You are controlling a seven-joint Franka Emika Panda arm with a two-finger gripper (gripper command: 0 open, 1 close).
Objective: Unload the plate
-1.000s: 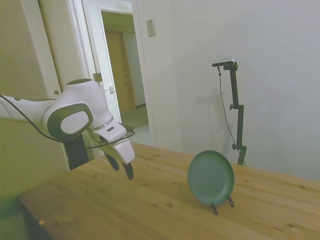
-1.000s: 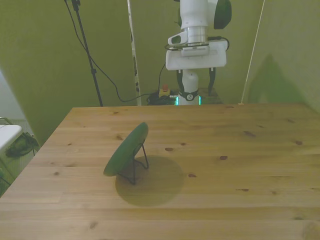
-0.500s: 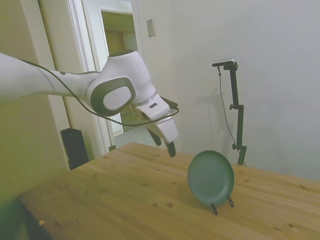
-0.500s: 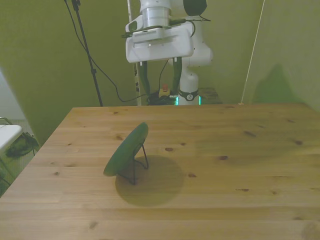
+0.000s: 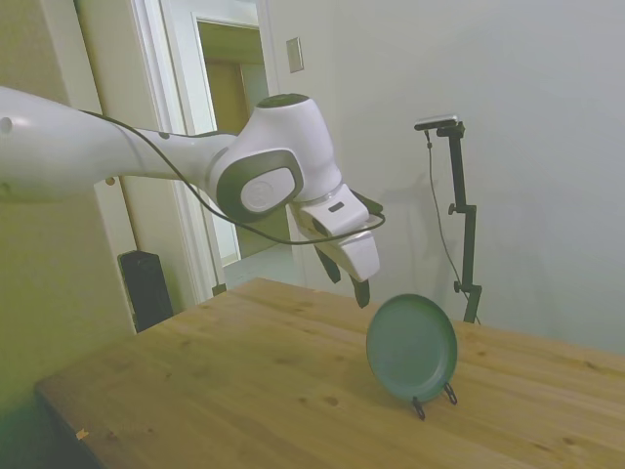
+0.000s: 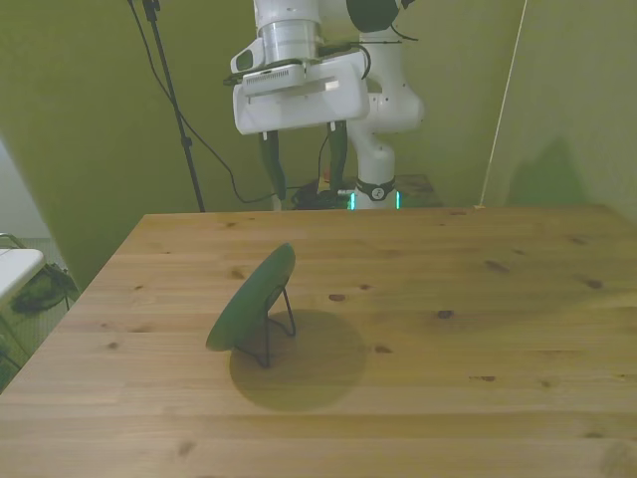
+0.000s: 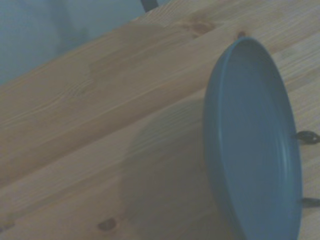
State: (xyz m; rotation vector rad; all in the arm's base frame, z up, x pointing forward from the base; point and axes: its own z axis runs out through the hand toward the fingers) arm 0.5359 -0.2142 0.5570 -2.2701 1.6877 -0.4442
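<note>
Approach phase, no contact yet. Over the last second gripper [image 6: 304, 164] swung up from low beside the base and out over the bench [image 6: 478, 329], now hanging above and behind the plate [image 6: 254, 296], near but clearly apart in the side view. Fingers spread, nothing held. Plate unmoved throughout: propped near-upright, leaning back on the thin black wire stand [image 6: 279, 324], toward the front view's left of the bench, stand prongs hooking the lower rim [image 5: 434, 395]. Wrist view now shows plate rim and concave face [image 7: 255, 140] on its right side, so aim looks about right. Probably next: drop onto the top rim edge-on, close, lift up and clear of the prongs before laying flat. Risk: nudging the rim, tipping plate and stand together.
</note>
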